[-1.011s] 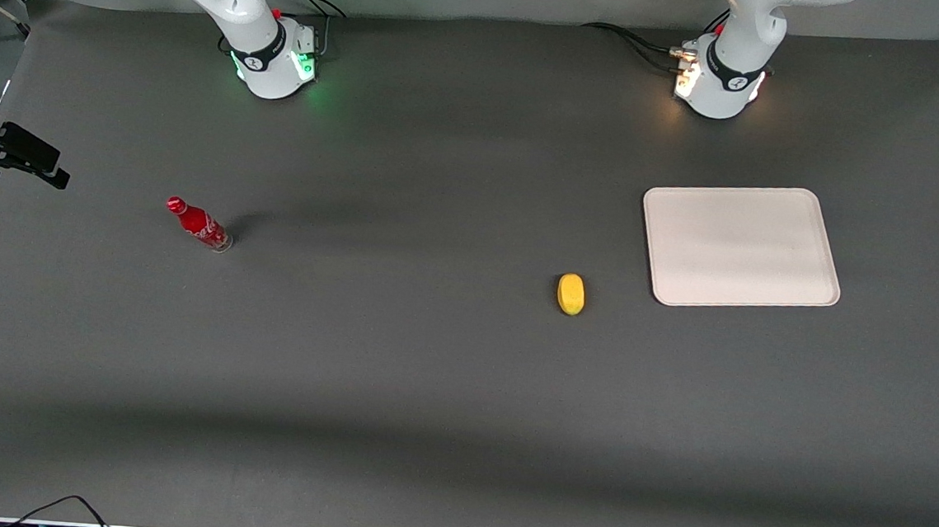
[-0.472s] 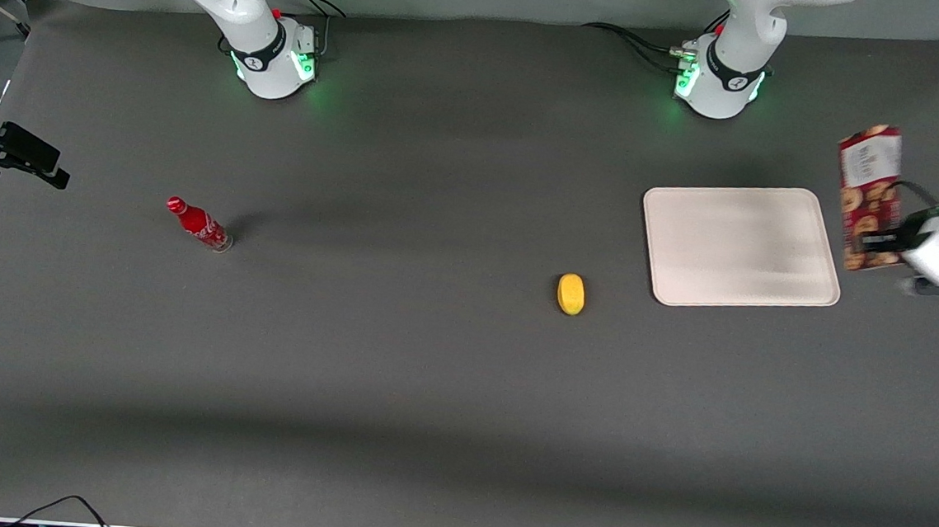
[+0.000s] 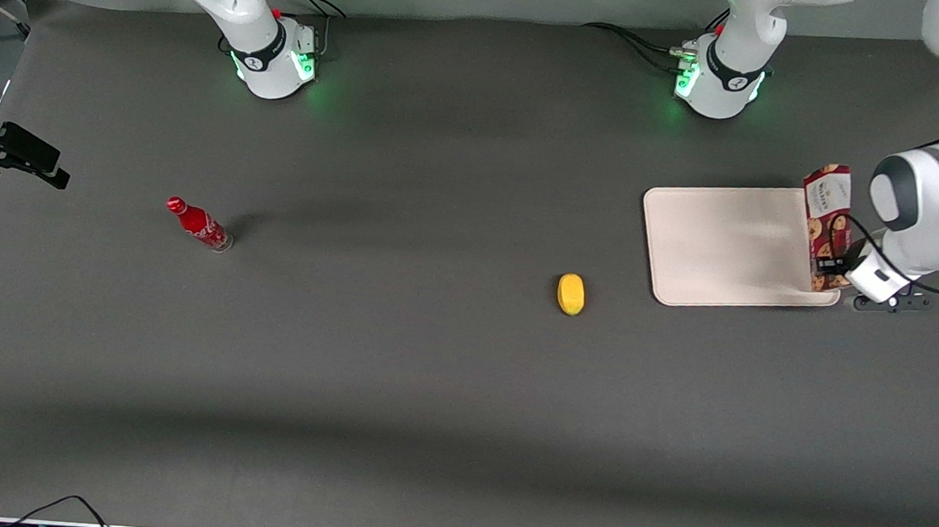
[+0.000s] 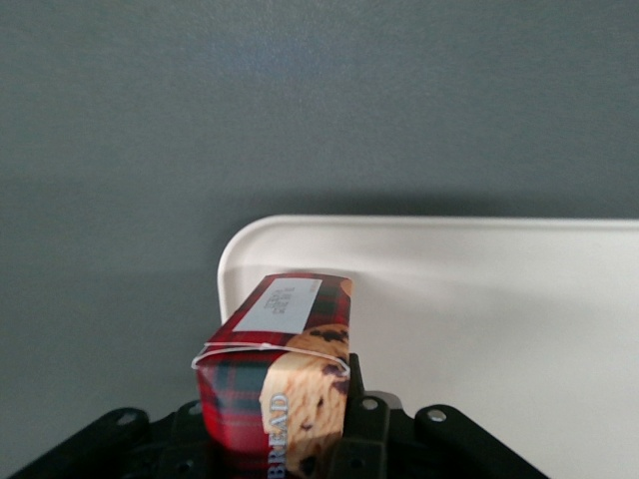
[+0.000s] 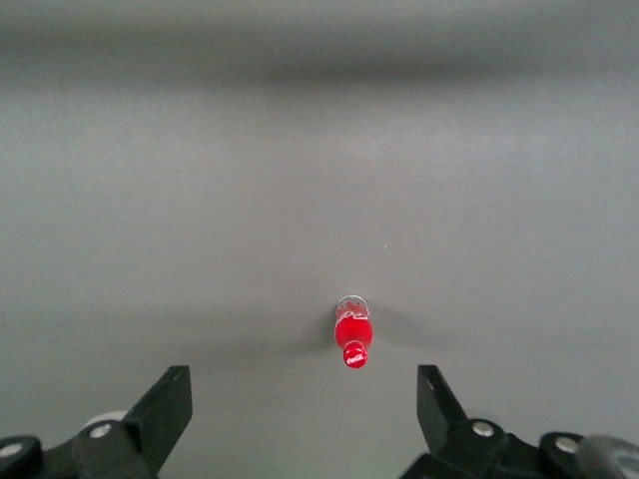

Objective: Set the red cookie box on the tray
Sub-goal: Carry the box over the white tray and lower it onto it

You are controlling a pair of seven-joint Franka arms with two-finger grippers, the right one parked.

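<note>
One step is left, by the look of it: the red cookie box (image 3: pixel 827 225) is off the desk (image 3: pixel 428 376), held in the air, not yet set on the tray (image 3: pixel 727 248). Pickup looks done; lowering and release remain.

The box hangs over the tray's edge at the working arm's end, long axis running away from the front camera, pale label end farthest from it. In the wrist view the box (image 4: pixel 280 374) sits above the tray's rounded corner (image 4: pixel 240 261), so it is barely over the tray, not centred.

The gripper (image 3: pixel 837 271) has its fingers clamped on the box at the end nearest the front camera. The arm reaches in from outside the tray, wrist low and roughly level.

Elsewhere, well apart from the tray: a yellow object (image 3: pixel 571 294) and a small red bottle (image 3: pixel 198 225).
</note>
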